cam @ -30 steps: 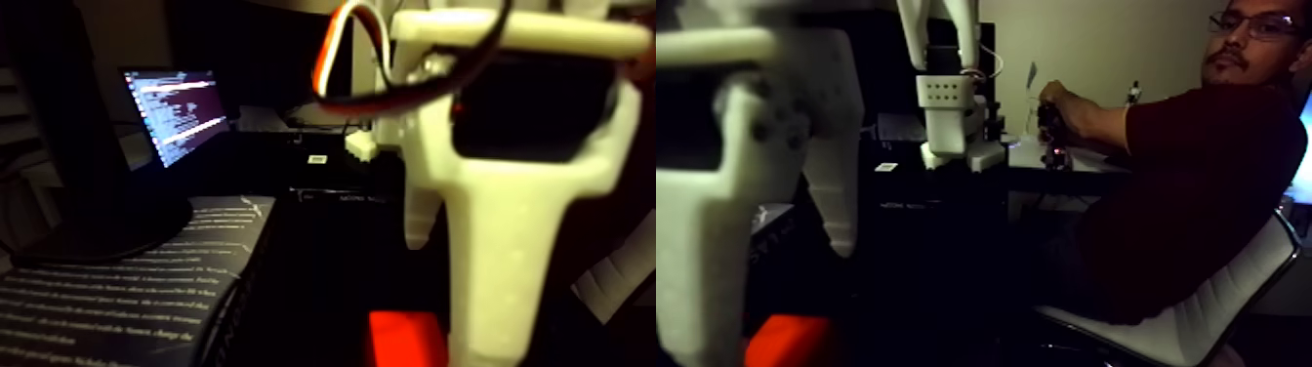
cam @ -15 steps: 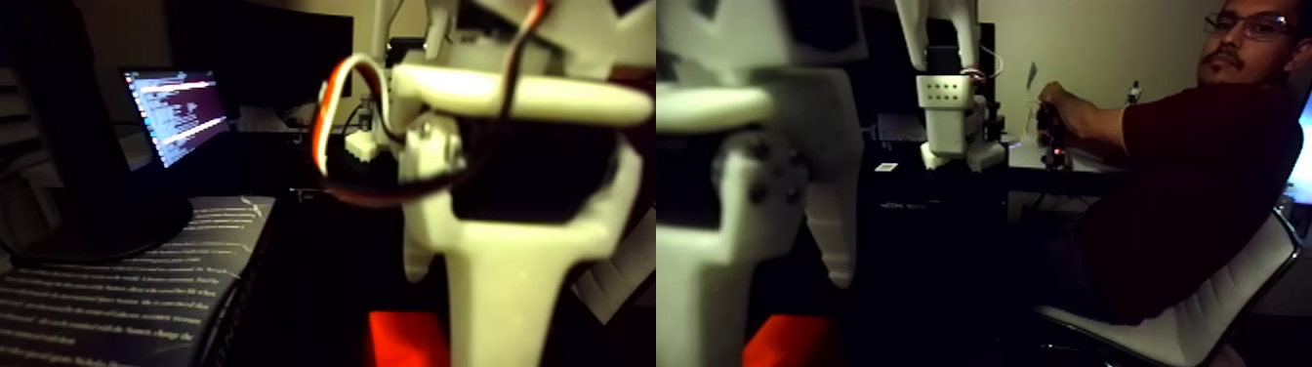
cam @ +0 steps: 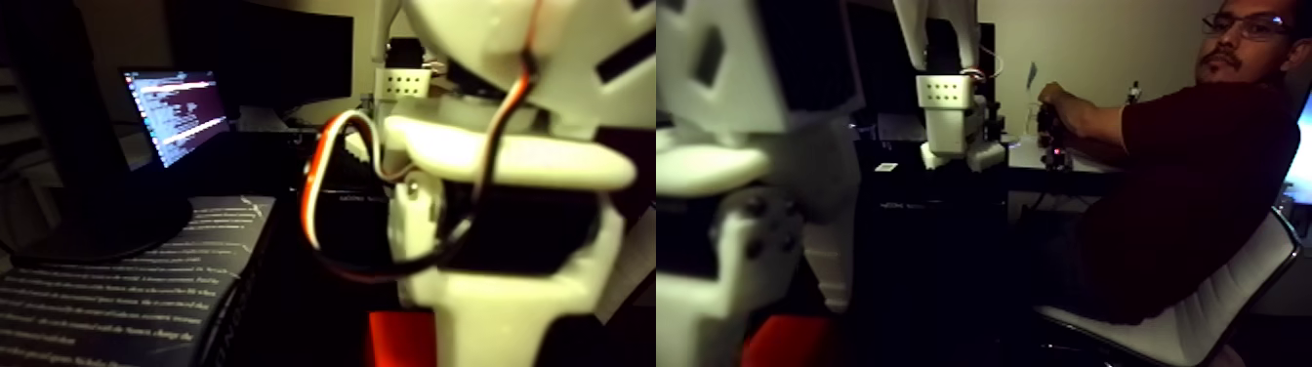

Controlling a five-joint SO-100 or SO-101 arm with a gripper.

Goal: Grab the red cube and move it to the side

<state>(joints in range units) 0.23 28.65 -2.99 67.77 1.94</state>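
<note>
The red cube [cam: 398,339] sits at the bottom centre of the left half, half hidden behind the blurred white gripper [cam: 508,332], whose jaws run off the frame, so I cannot tell their state. A lit laptop [cam: 176,112] glows upper left; a seated person [cam: 1191,185] far right.

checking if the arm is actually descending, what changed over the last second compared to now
The white plastic gripper has come down toward the small red-orange cube: its body and the looped servo cable sit lower in the fixed view, and the fingers now run off the bottom edge beside the cube. Whether it holds the cube cannot be told. The cube, the lit laptop screen and the seated person stayed as they were.
</note>
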